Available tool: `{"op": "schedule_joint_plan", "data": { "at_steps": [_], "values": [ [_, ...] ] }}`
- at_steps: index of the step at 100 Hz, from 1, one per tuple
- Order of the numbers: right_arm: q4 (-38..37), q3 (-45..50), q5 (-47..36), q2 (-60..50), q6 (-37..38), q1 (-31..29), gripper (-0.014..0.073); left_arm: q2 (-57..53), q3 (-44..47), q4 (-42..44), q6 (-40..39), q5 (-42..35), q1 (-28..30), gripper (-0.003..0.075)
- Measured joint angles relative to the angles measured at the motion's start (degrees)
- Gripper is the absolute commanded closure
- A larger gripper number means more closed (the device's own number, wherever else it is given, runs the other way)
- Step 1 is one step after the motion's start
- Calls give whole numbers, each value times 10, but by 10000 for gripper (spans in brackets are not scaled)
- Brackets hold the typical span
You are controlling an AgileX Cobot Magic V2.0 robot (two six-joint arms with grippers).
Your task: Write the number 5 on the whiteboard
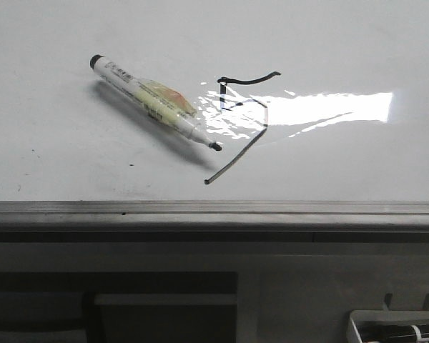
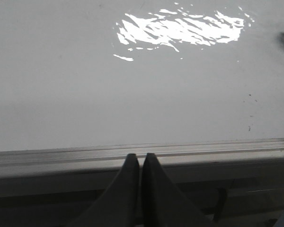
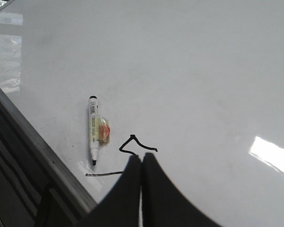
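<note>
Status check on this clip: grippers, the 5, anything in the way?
Left gripper shut, empty, at the edge rail. Right gripper shut, empty. Number 5 drawn on whiteboard. Marker lying uncapped beside it, nothing blocking.

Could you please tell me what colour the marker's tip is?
Black; the marker tip shows best in the front view.

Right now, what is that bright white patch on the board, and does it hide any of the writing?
Front view: lamp glare on the glossy whiteboard washes over the middle of the 5, and the marker casts a soft shadow. Left wrist view: rippled glare, no writing shown. Right wrist view: glare sits away from the 5, whose strokes the fingers partly block.
</note>
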Motion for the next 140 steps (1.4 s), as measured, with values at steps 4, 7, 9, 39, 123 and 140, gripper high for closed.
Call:
{"op": "schedule_joint_plan", "data": {
  "at_steps": [4, 7, 9, 39, 123, 140],
  "values": [
    [0, 0, 0, 0, 0, 0, 655, 0, 0, -1, 0, 0, 0, 741],
    [0, 0, 0, 0, 0, 0, 655, 0, 0, -1, 0, 0, 0, 741],
    [0, 0, 0, 0, 0, 0, 655, 0, 0, -2, 0, 0, 0, 741],
    [0, 0, 0, 0, 1, 0, 655, 0, 0, -4, 0, 0, 0, 741],
    [-426, 229, -55, -33, 580, -235, 655, 0, 0, -5, -1, 1, 0, 741],
    [-427, 244, -21, -84, 585, -242, 655, 0, 0, -5, -1, 1, 0, 741]
  ]
}}
